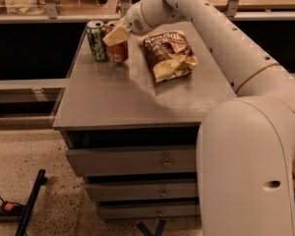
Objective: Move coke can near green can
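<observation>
The coke can (119, 53) is red-orange and stands upright at the far left of the grey table top (137, 97). The green can (96, 41) stands right beside it on its left, almost touching. My gripper (116, 35) reaches in from the right and sits over the coke can's upper part. It is opening at the can, with one pale finger (114, 36) lying across the can's front. The coke can's top shows above the finger.
A crumpled brown chip bag (168, 54) lies to the right of the cans, under my arm (221, 38). The table has drawers (137, 162) below. A railing (49, 14) runs behind the table. My white base (250, 171) fills the lower right.
</observation>
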